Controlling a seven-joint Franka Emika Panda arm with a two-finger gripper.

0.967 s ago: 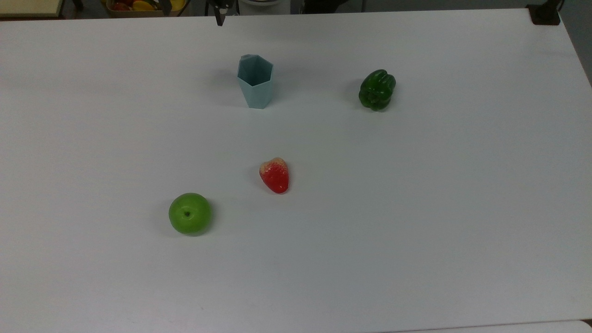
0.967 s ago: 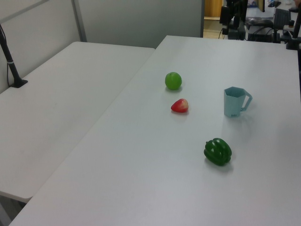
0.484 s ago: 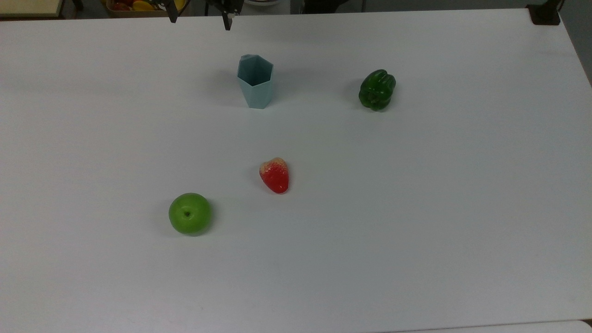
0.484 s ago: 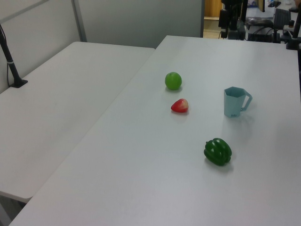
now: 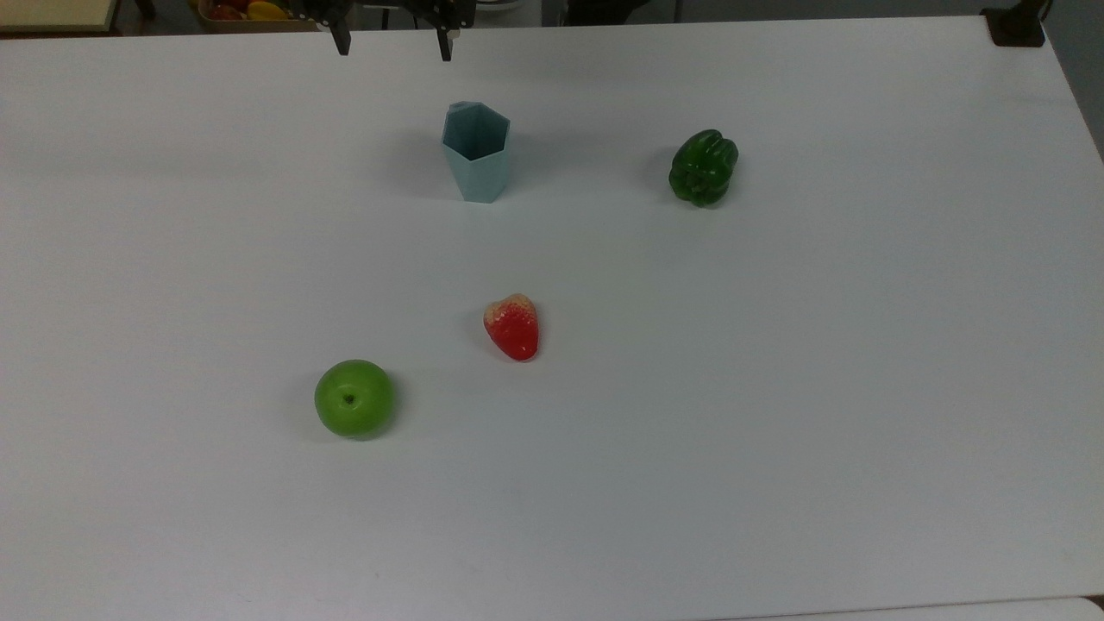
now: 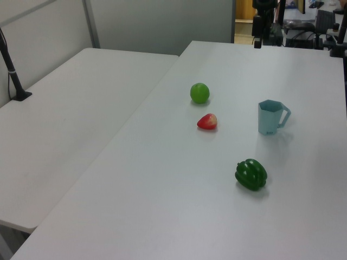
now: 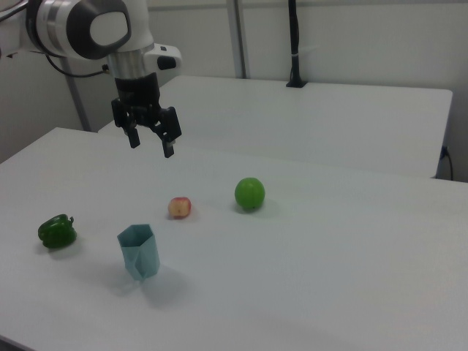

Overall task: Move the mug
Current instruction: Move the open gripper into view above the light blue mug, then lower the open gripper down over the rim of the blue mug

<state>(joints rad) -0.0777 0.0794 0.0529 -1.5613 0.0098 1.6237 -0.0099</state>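
The mug (image 5: 476,152) is a pale blue-grey faceted cup standing upright on the white table (image 5: 776,388), toward the far edge in the top view. In the left view the mug (image 6: 270,117) shows a small handle on the left view's right side. In the right view the mug (image 7: 139,251) stands near the front left. My gripper (image 5: 394,45) hangs open above the table's far edge, beyond the mug and a little to the top view's left of it. The right view has the gripper (image 7: 151,144) high above the table, with nothing between its fingers.
A green apple (image 5: 354,398), a red strawberry (image 5: 513,327) and a green bell pepper (image 5: 704,167) lie spread over the table. A basket of fruit (image 5: 250,12) sits past the far edge. A second table (image 6: 70,119) adjoins, with a black post (image 6: 13,76) on it.
The gripper's fingers have come further into the top view, moving toward the mug and to the top view's right, and both now show spread apart. Nothing on the table has moved.
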